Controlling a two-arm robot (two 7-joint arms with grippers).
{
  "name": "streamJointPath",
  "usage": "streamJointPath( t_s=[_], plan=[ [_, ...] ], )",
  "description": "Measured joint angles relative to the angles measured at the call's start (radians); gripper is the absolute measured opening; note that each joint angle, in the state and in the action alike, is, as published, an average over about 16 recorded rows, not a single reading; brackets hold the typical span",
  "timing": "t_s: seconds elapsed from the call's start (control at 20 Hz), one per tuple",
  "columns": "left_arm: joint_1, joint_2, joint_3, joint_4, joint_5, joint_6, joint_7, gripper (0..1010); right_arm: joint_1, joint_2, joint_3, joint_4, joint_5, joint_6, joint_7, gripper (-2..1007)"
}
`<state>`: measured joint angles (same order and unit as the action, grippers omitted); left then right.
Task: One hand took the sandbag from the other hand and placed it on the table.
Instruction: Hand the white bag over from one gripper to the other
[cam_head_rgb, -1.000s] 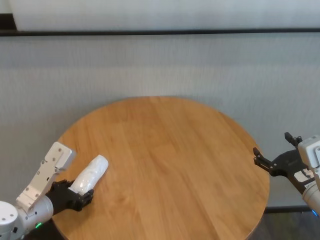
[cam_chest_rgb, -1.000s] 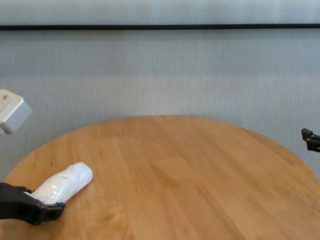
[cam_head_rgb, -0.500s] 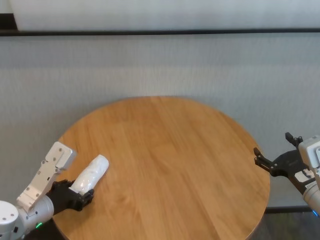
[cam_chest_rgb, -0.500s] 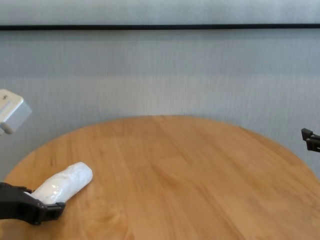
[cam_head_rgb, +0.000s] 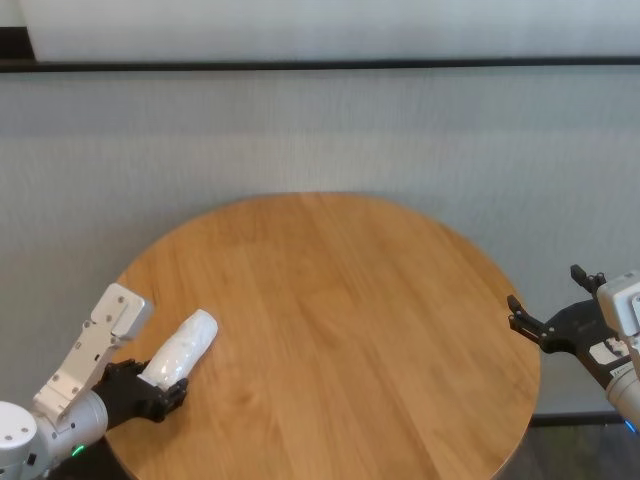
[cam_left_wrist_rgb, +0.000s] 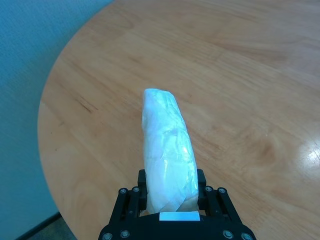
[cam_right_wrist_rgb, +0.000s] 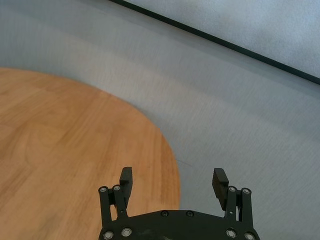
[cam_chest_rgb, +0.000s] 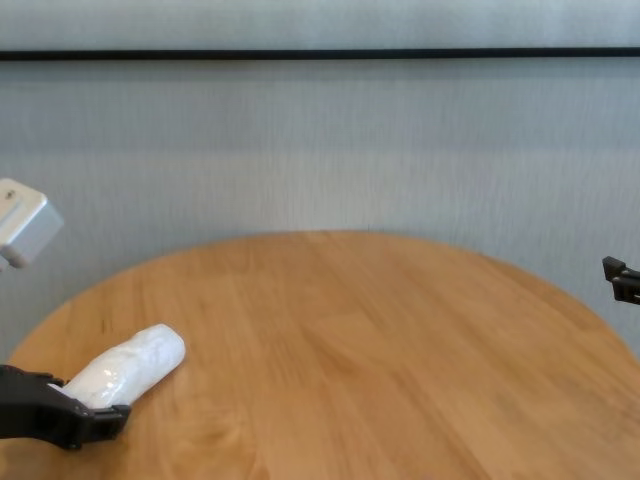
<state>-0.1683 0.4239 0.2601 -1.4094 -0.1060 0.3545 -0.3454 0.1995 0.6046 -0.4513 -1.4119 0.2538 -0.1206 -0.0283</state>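
Risk first: I only had the sandbag (cam_left_wrist_rgb: 166, 145) by its near end, with most of its length sticking out past my left gripper (cam_left_wrist_rgb: 172, 199) over the table (cam_head_rgb: 340, 300). It's soft and wrapped in crinkly plastic, so my guess was it could sag or slide out of the pinch once lifted, especially if I swung the arm fast toward the middle. From the chest view the free end looked low over the planks near the table's left edge; I couldn't tell whether it was resting on the wood or just clear of it. If it was touching, dragging could twist it in my grip.

Second risk: the handover. My right gripper (cam_right_wrist_rgb: 172, 182) sat off the table's right edge, well apart from the bag, so both arms had a long way to travel to meet. A bag drooping at an angle would give the right side a poor target, and letting go on the left before the right had closed would drop it.

Fingers: left fingers (cam_left_wrist_rgb: 201, 180) were closed tight on either side of the bag's end, squeezing it. Right fingers (cam_right_wrist_rgb: 126, 178) stood wide apart with nothing between them, touching nothing.
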Motion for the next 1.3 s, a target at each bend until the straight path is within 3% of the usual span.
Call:
streamJointPath(
  t_s=[0.8, 1.3],
  plan=[
    [0.001, 0.001, 0.0, -0.001, 0.0, 0.0, -0.001, 569, 0.0, 0.0, 0.0, 0.0, 0.0, 0.0, 0.0, 1007],
    [0.013, 0.009, 0.002, -0.037, 0.004, -0.019, -0.013, 569, 0.0, 0.0, 0.0, 0.0, 0.0, 0.0, 0.0, 1007]
  ],
)
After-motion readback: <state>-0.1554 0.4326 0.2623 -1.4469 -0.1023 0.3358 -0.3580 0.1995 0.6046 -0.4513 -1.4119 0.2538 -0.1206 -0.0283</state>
